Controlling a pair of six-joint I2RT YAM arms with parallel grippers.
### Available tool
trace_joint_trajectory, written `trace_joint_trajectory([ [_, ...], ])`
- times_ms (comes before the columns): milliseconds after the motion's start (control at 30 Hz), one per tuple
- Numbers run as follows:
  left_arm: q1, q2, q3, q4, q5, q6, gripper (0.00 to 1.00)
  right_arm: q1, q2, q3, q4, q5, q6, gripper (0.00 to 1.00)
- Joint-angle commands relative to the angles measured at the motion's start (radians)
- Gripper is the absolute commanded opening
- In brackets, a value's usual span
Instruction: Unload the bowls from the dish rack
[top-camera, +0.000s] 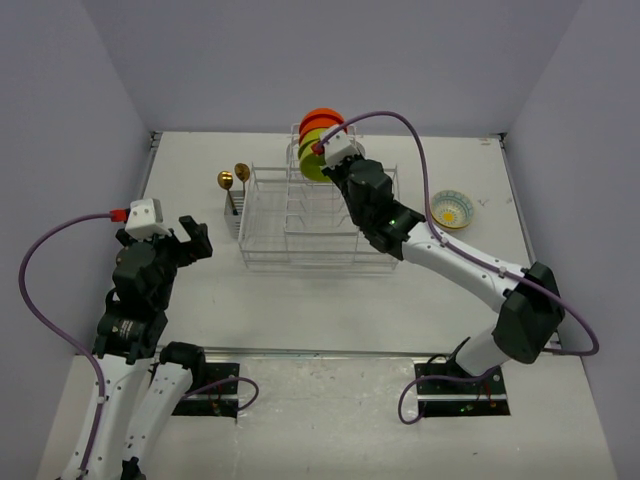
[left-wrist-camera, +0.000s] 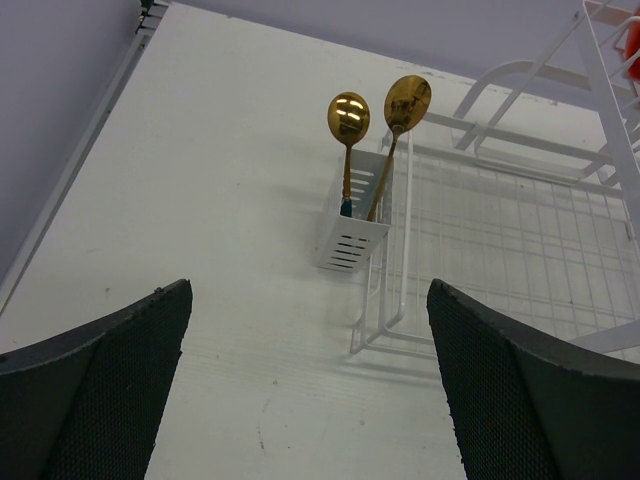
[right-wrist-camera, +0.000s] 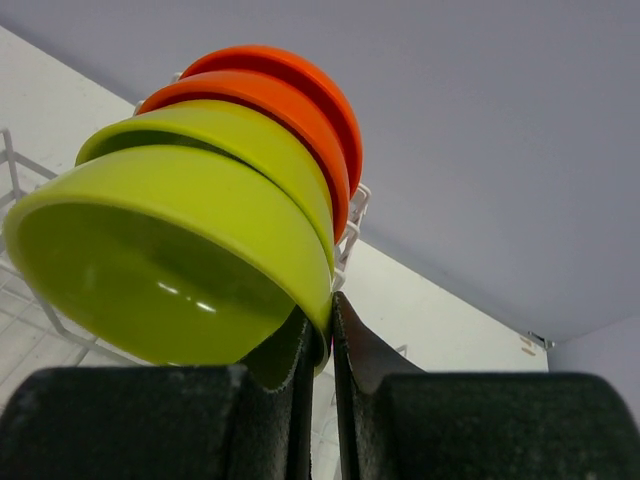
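Observation:
Two lime-green bowls (right-wrist-camera: 150, 270) and two orange-red bowls (right-wrist-camera: 290, 90) stand on edge in a row at the back of the white wire dish rack (top-camera: 300, 225). My right gripper (right-wrist-camera: 325, 320) is shut on the rim of the nearest lime-green bowl (top-camera: 310, 160), one finger inside it and one outside. A pale patterned bowl with a yellow centre (top-camera: 452, 209) sits upright on the table to the right of the rack. My left gripper (left-wrist-camera: 310, 380) hangs open over the bare table, left of the rack (left-wrist-camera: 500, 230), with nothing between its fingers.
Two gold spoons (left-wrist-camera: 350, 115) stand in a small white caddy (left-wrist-camera: 352, 235) hooked on the rack's left end. Upright divider loops fill the near part of the rack. Grey walls close in the table on three sides.

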Motion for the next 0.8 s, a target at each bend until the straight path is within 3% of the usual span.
trace_joint_trajectory([
  [0, -0.002, 0.003, 0.002, 0.038, -0.009, -0.004, 1.00, 0.002, -0.065, -0.005, 0.097, 0.008, 0.004, 0.00],
  [767, -0.002, 0.012, 0.004, 0.035, -0.017, -0.004, 1.00, 0.002, -0.162, -0.065, 0.094, -0.056, 0.061, 0.00],
])
